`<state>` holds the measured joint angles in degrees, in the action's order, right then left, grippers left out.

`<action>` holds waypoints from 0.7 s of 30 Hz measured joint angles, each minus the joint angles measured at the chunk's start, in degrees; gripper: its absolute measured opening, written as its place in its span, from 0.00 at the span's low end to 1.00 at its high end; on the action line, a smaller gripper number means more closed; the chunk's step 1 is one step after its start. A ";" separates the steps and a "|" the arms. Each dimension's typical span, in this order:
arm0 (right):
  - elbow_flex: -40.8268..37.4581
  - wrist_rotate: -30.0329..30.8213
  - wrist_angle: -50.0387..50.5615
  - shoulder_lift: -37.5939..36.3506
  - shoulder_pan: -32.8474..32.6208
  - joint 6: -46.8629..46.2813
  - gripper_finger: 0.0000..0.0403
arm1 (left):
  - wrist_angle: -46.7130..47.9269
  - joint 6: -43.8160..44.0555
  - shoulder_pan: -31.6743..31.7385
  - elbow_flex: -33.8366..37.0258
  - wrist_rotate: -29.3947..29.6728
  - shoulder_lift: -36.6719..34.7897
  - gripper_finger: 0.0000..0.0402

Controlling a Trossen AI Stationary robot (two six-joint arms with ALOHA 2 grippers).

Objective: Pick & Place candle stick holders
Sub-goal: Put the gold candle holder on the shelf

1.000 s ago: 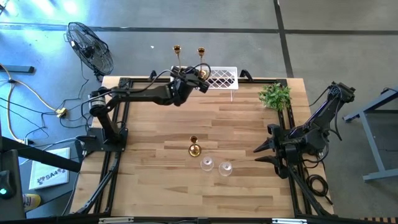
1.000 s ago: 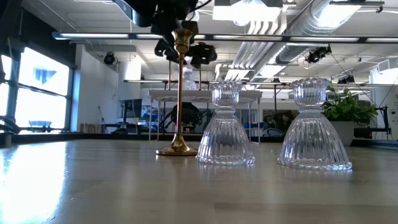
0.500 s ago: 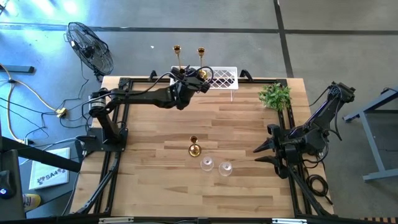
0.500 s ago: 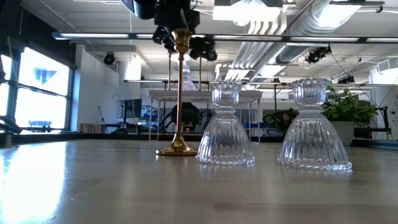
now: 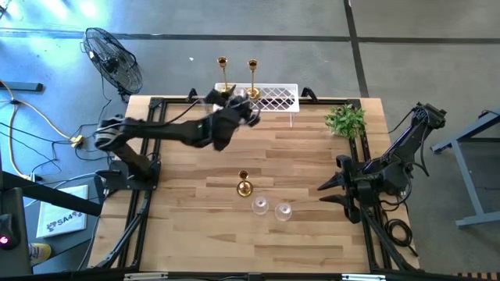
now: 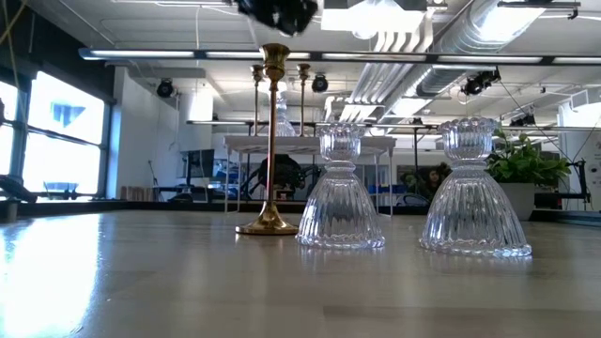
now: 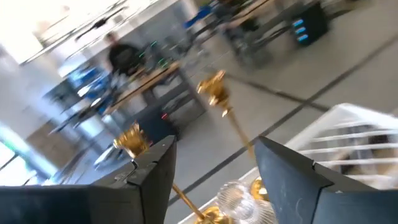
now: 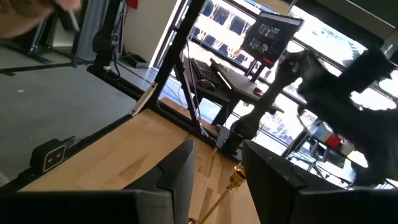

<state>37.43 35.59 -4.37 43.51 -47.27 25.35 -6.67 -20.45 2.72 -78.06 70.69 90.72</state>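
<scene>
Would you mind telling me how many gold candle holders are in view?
3: two gold holders stand on the white rack at the far edge; one stands mid-table beside two glass holders.

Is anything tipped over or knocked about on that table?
Nothing stands out. The gold holder and two glass holders stand upright on the table, and two more gold ones stand upright on the white rack.

Grey concrete floor [image 5: 406, 39], standing fan [image 5: 115, 61], ceiling ducts [image 6: 451, 38], bright windows [image 6: 56, 141] along wall.

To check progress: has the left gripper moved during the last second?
Yes. The left gripper has pulled back from the white lattice rack, toward the table's left side; its fingers are open, empty.
</scene>
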 joint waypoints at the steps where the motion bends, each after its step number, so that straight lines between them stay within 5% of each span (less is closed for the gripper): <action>1: 0.00 0.20 0.28 0.00 0.00 -0.56 0.32 | 0.19 -1.16 -2.03 -0.02 0.02 -1.24 0.53; 5: 0.02 0.46 2.79 0.00 0.00 -4.13 0.32 | 6.83 -1.31 -10.87 -0.02 -0.54 -5.81 0.53; 10: 0.02 0.47 5.63 0.00 0.00 -8.77 0.32 | 20.13 8.50 -22.11 -0.01 -3.02 -10.05 0.53; 21: 0.02 -0.63 6.11 -0.02 -0.02 -12.99 0.32 | 33.49 37.55 -38.43 -0.03 -31.07 -9.88 0.53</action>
<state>37.45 34.97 1.74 43.48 -47.29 12.36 26.82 17.10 -35.71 -78.09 39.62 80.84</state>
